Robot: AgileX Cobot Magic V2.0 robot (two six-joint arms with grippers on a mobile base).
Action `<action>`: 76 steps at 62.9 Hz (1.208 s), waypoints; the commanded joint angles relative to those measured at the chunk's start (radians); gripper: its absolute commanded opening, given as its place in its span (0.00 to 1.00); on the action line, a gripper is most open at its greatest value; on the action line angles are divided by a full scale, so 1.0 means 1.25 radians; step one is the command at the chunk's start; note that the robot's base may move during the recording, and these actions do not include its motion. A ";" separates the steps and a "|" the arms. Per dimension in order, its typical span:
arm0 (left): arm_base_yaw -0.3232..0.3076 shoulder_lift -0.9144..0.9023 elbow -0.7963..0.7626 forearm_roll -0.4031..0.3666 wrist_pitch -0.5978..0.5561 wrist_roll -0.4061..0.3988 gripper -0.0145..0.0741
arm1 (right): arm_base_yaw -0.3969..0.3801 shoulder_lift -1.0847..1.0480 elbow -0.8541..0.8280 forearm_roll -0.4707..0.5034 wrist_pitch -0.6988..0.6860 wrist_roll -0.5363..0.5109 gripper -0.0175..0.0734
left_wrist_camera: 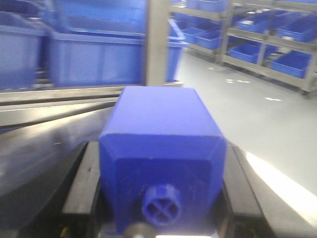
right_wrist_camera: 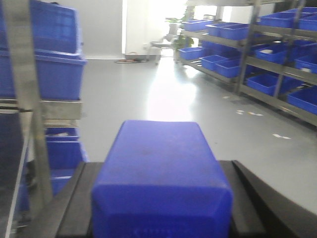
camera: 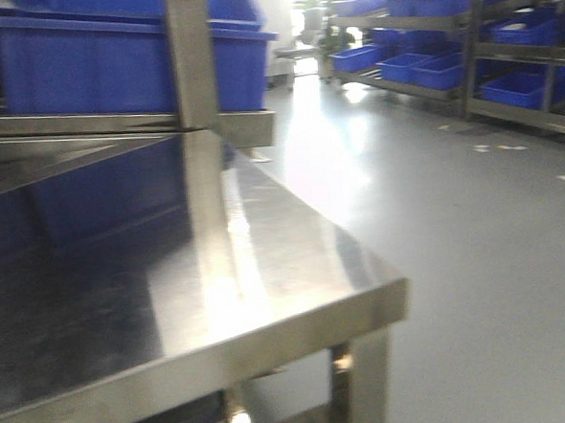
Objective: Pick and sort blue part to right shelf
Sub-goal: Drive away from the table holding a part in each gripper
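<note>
In the right wrist view, the blue part (right_wrist_camera: 163, 144), a long solid-blue block, lies between the black fingers (right_wrist_camera: 74, 198) of my right gripper (right_wrist_camera: 159, 166), which is shut on it; its cap end is cut off by the frame's bottom edge. My left gripper (left_wrist_camera: 159, 148) is shut on a shorter, squat blue block (left_wrist_camera: 158, 124) with a small round knob (left_wrist_camera: 161, 208) facing the camera. The right shelf (camera: 504, 64), a steel rack with blue bins, stands across the floor at the far right. Neither gripper shows in the front view.
A shiny steel table (camera: 296, 268) fills the front view's lower left, its corner at the centre. Above it a steel post (camera: 188, 54) and rail carry large blue bins (camera: 91, 65). Grey floor (camera: 458, 258) stretches to the right. All views are reasonably clear.
</note>
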 commanded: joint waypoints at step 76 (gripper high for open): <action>0.001 0.011 -0.022 -0.013 -0.071 -0.003 0.47 | -0.005 0.006 -0.024 -0.007 -0.074 -0.005 0.65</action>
